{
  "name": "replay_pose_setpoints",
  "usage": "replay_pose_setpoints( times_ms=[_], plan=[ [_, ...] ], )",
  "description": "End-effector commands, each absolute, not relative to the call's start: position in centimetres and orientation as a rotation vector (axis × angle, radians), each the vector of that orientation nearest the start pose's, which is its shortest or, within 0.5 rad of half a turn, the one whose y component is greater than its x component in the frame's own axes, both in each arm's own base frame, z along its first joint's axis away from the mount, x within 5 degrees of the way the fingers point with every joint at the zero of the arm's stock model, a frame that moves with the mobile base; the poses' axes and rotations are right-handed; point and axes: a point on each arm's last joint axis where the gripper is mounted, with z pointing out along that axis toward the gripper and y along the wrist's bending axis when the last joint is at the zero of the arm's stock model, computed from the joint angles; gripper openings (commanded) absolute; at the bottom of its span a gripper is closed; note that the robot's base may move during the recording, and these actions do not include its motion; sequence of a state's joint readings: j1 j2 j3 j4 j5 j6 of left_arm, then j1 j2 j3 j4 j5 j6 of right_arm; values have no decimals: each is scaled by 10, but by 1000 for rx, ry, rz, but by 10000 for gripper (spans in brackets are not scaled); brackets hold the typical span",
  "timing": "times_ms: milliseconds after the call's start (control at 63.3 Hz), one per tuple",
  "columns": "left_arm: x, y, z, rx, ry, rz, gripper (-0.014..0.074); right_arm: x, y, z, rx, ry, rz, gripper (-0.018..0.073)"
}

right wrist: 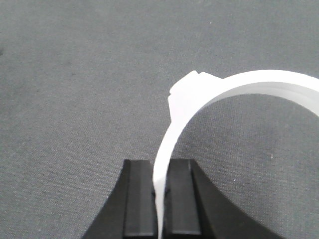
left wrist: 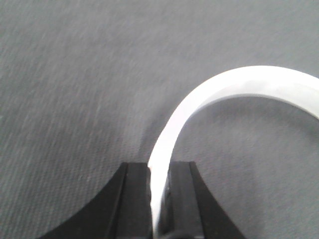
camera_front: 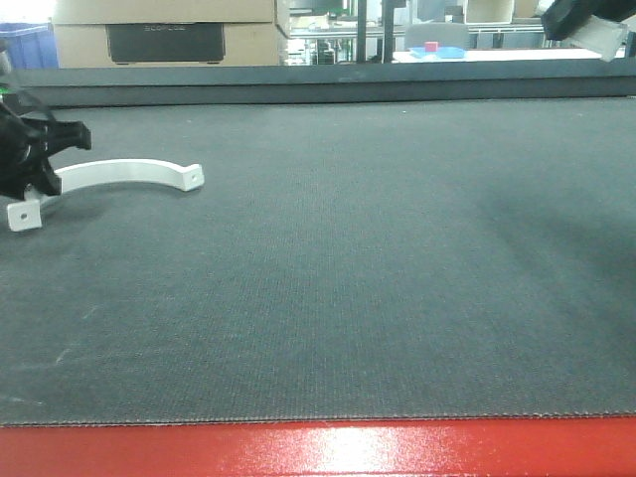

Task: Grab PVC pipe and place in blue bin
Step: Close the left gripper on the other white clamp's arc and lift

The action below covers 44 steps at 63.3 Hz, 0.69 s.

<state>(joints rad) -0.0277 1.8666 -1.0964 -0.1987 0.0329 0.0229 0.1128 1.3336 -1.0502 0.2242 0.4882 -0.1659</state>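
Pinching one end of the PVC pipe [camera_front: 129,171], the left claw [left wrist: 159,172] is pressed together on the white curved strip.

From those jaws, the front view shows the strip's long axis running toward 3 o'clock, low over the grey mat [camera_front: 348,278]; whether its far tab is lifted I cannot tell. The right claw [right wrist: 160,169], high between 2 and 3 o'clock, grips a second white arc [right wrist: 239,84]. A blue container [camera_front: 28,45] at 12 o'clock from the left claw is probably the bin.

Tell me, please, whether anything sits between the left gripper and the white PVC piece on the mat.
Nothing visible does: the left gripper is closed directly on the white PVC piece, with its curved band pinched in the jaws.
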Motion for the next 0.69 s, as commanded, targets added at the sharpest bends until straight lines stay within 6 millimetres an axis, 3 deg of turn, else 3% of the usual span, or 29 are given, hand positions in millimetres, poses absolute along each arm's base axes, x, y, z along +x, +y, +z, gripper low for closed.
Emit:
replay_pose_setpoints(
  times_ms=[0,174,300,489,679],
  plan=[
    [401,-12,186,-155,2268,-112,-18,289,42,330,-146,2200,190,-169],
    [401,-12,186,-138,2271,-104,-36,289,42,330,-146,2198,189,-169],
    [400,-12,186,-135,2278,-104,-111,289,42,330,-146,2198,189,-169],
    [397,-13,184,-133,2323,-109,-111,287,42,333,-146,2189,190,-169],
    [393,-13,202,-115,2289,-106,-111,283,41,341,-142,2147,187,-169]
  ],
)
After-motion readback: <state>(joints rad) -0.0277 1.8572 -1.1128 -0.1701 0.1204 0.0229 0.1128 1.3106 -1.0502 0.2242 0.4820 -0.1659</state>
